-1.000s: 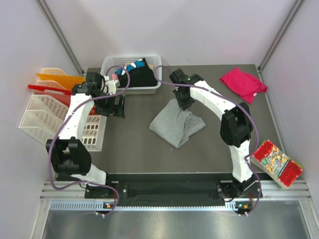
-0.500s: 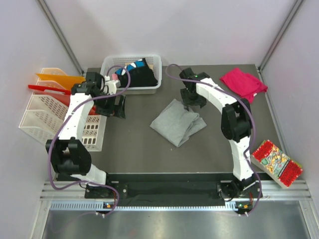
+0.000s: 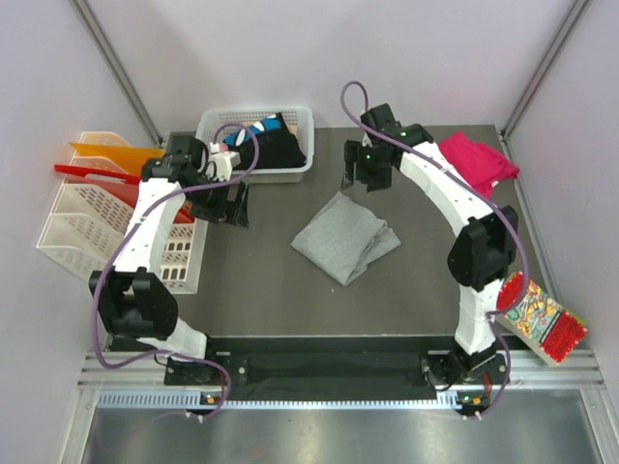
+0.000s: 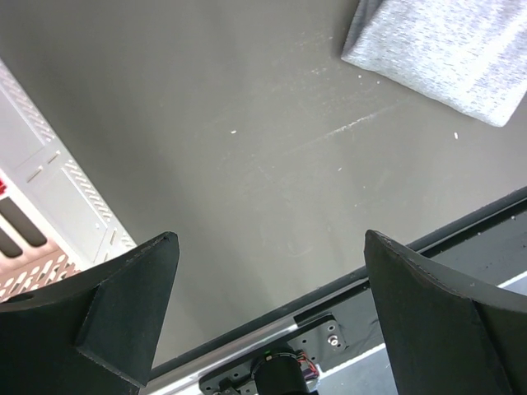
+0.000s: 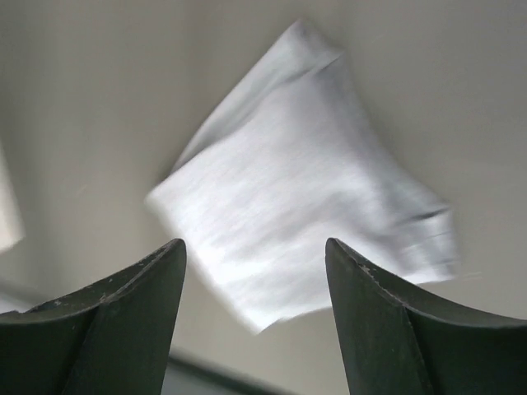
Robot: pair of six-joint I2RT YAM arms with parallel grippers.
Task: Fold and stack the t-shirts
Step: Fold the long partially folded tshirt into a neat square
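Right claw (image 3: 365, 174) is hovering apart, empty, above folded grey t-shirt (image 3: 343, 237) lying mid-counter (image 3: 271, 290). Left claw (image 3: 228, 205) is idling apart too. Suggest heading for pink t-shirt (image 3: 472, 162) next, pinching a single edge layer.

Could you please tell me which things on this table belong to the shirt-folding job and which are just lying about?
Belong to the job: grey t-shirt, pink t-shirt, black t-shirts in the white basket.
Just lying about: red snack packet, white file rack.
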